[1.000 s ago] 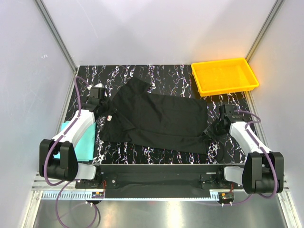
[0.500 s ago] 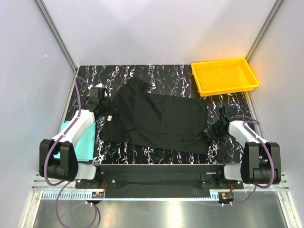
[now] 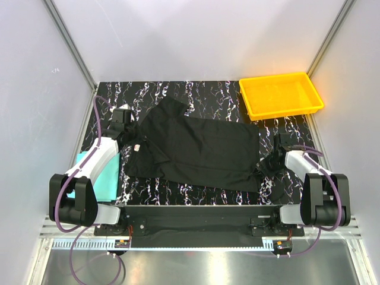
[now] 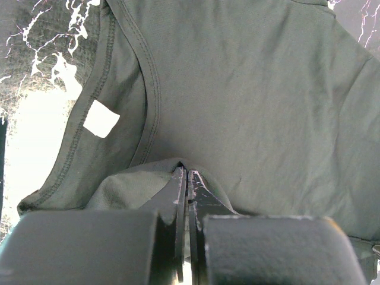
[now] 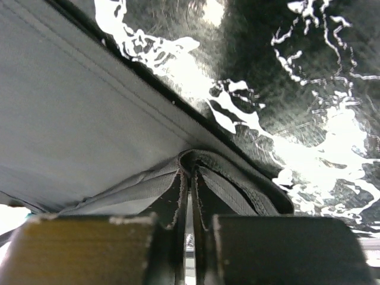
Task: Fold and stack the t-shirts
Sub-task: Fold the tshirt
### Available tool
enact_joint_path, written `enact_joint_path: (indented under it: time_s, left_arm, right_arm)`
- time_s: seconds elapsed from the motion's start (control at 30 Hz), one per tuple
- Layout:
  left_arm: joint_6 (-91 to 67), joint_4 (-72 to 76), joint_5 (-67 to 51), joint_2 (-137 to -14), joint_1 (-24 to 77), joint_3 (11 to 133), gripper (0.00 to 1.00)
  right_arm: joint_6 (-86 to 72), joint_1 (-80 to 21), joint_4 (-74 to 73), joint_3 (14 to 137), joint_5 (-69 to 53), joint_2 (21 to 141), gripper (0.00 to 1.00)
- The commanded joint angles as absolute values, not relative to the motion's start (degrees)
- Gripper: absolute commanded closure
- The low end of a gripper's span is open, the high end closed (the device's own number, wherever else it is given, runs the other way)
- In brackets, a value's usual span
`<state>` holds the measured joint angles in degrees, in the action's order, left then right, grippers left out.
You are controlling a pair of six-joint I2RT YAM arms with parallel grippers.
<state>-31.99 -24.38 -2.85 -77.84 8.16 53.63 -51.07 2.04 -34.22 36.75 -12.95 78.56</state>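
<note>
Stacking not started: black t-shirt point(image 3: 196, 151) lay unfolded, teal t-shirt point(image 3: 104, 184) near-left. L gripper point(image 4: 186, 173) & R gripper point(image 5: 189, 170) clenched black cloth.

White-shelled left arm point(image 3: 95, 157) and right arm point(image 3: 301, 161), black joints, purple cables point(image 3: 97, 116); left gripper point(image 4: 187, 177) dark and scuffed

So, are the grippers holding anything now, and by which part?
Both hold the black t-shirt: the left gripper pinches a fold near the collar, the right gripper pinches the hem at the other end.
</note>
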Motion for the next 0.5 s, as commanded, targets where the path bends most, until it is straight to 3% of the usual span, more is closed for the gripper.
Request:
enact_joint_path:
  time_s: [0.0, 0.47]
  left_arm:
    - [-31.46, -22.41, -3.95, -77.17, 7.82, 56.34, 1.0]
    - [-31.82, -21.88, -4.48, -81.82, 7.82, 59.94, 1.0]
  right_arm:
    - [-50.01, 2.46, -35.85, 37.0, -11.86, 75.42, 0.99]
    - [-47.99, 2.46, -39.29, 41.04, -9.85, 76.81, 1.0]
